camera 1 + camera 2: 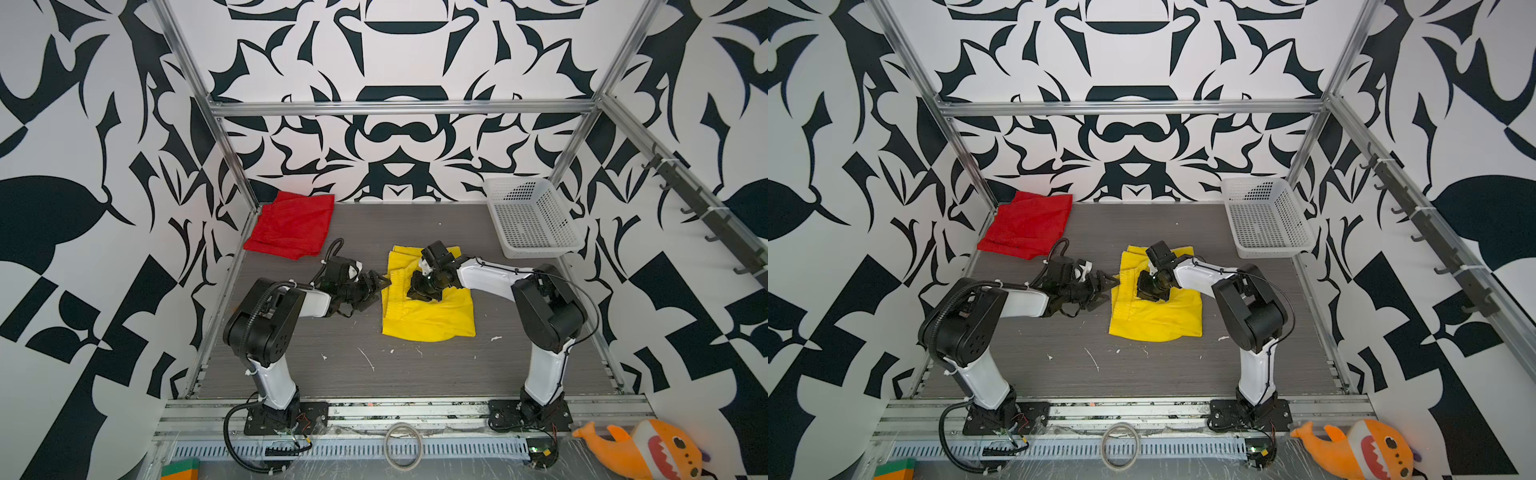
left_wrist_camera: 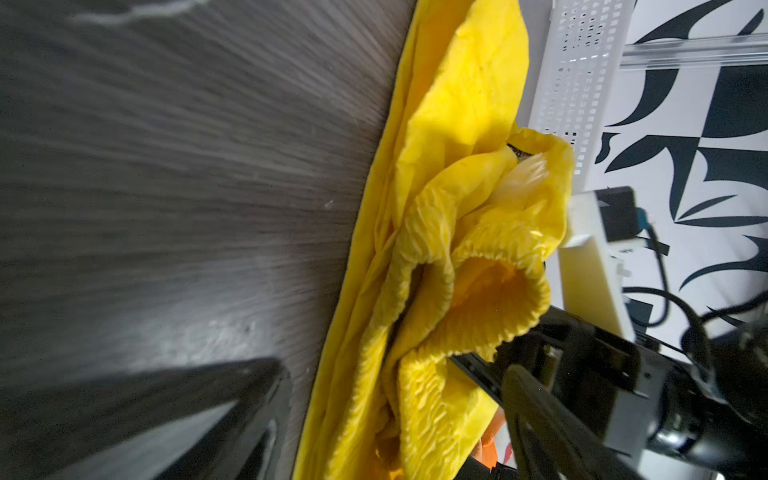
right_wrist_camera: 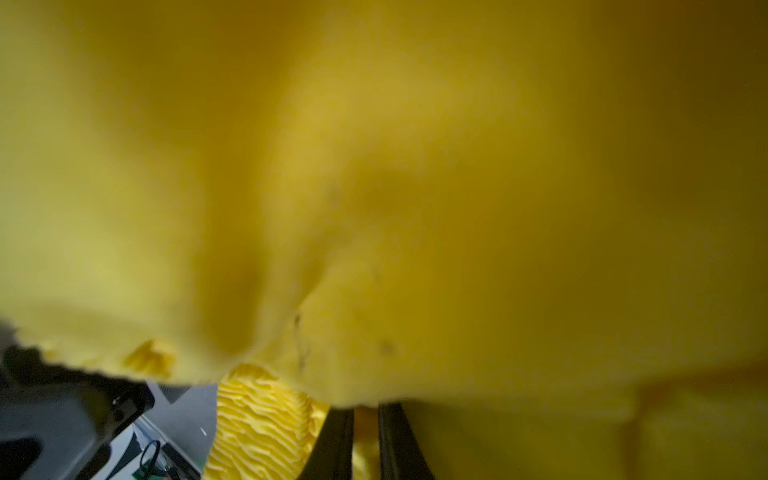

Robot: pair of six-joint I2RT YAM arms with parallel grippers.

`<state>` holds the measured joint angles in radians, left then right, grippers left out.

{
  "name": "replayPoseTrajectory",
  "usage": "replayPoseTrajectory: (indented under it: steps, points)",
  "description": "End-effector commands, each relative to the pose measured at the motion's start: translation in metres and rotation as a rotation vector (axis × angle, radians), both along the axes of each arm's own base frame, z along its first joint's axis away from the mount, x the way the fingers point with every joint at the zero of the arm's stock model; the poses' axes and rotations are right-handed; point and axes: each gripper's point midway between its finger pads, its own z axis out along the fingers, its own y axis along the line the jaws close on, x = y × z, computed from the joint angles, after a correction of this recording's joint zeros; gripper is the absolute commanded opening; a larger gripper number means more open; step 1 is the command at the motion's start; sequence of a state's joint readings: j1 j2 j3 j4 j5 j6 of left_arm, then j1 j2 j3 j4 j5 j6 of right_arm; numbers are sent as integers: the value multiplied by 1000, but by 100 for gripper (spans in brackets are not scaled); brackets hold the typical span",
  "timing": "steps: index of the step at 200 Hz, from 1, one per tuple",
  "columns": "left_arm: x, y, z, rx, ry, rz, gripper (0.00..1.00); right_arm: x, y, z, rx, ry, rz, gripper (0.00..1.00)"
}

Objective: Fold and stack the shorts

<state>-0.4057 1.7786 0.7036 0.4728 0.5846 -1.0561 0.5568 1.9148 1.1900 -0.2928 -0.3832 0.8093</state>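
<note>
The red shorts (image 1: 291, 224) lay folded flat in the far left corner of the bench (image 1: 374, 374), well apart from both arms. The left gripper (image 1: 376, 294) stood low over the bench with its jaws wide apart and empty, just beside the left edge of the yellow shorts (image 1: 428, 316). That pair lay near the middle of the bench, roughly squared. Its gathered waistband (image 2: 478, 299) was bunched and raised along the left edge. The right gripper (image 1: 424, 293) bore down on the waistband end of the yellow pair. In the right wrist view its fingers (image 3: 343, 440) stood nearly together with a strip of yellow cloth between them, so it was judged to be pinching the fabric at or near the waistband. How many layers it held could not be determined. The white perforated basket (image 1: 540, 249) stood in the far right corner, clear of the work. The step in hand was judged to be squaring the yellow pair before it goes onto the red one. To do this well, the right pinch should take every layer of the waistband, not the top one alone. The left gripper should close on the bunched band beside it, so both ends lift level. The fabric appeared thin and likely to slip or sag. A low, slow carry with the cloth kept taut between the two grips was therefore advised.
</note>
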Motion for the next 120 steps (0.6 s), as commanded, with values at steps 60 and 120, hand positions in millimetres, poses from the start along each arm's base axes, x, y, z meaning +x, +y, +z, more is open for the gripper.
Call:
replayPoseTrajectory:
  steps: [60, 120]
  points:
    - [-11, -43, -45, 17, 98, -56, 79, 7, 11, 1, 65, -37, -39, 11]
    - [-10, -48, -34, 21, 72, -39, 23, 10, 15, 32, 148, -120, -43, 14]
